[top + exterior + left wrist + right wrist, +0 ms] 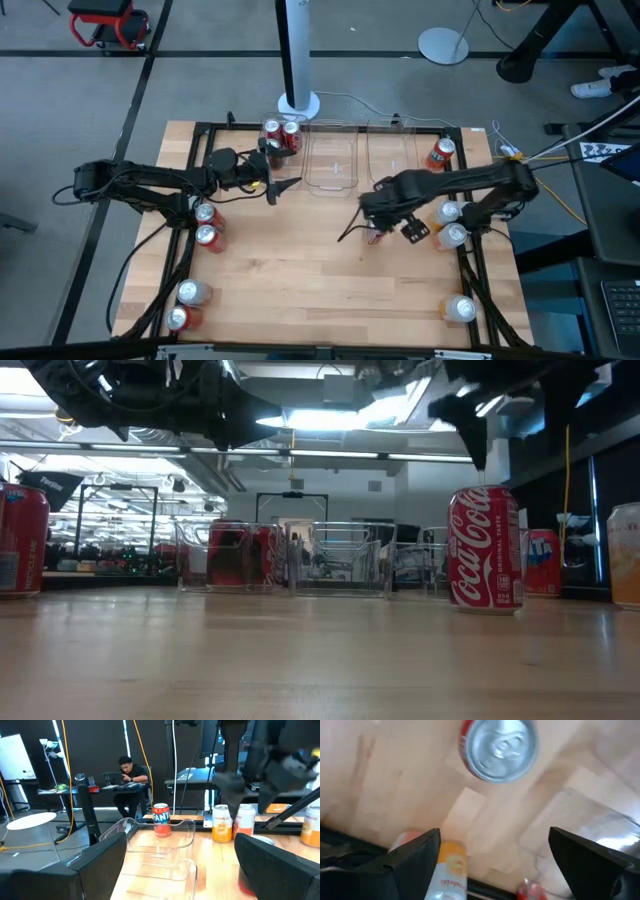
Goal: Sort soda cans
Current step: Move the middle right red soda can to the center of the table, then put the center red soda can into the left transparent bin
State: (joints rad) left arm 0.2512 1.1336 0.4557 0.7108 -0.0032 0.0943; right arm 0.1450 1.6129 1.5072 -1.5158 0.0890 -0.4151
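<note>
Red Coca-Cola can (486, 547) stands upright on the wooden table (300, 290), right gripper (372, 222) poised just above it.

The can sits just in front of the clear plastic bins (331, 160), untouched. The right gripper's fingers are spread wide, holding nothing. To grasp well, it should probably lower straight down, centred over the silver top, fingers either side, before closing. The left gripper (285, 187), also wide and empty, waits near the bins' left end.
</note>
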